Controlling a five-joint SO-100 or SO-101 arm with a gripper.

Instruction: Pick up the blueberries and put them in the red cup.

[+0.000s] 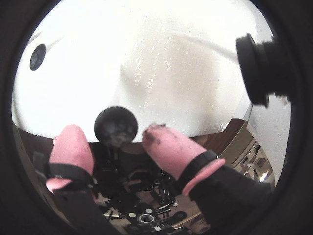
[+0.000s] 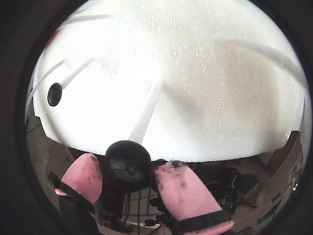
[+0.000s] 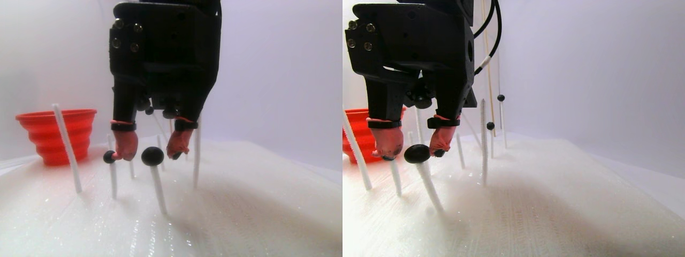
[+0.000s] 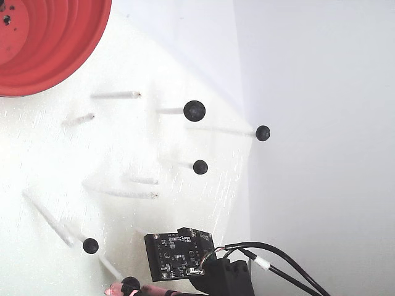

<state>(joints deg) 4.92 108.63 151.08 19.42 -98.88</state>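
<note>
Gripper (image 1: 117, 139) jaws apart, straddling one of the blueberries (image 1: 116, 126) on its white stalk (image 3: 159, 187), not yet clamped. Red cup (image 3: 56, 134) well behind, off to the side. Risk: pink fingertips (image 2: 178, 188) closing off-centre, bending stalk, flicking berry away onto foam.

- The blueberries (image 4: 194, 111) are showing matte blue-black.
- The red cup (image 3: 56, 134) is glowing plain red.
- The gripper (image 3: 152, 150) is wearing smudged pink fingertips (image 1: 168, 147) on black.
- The stalks (image 3: 67, 147) are looking white.
</note>
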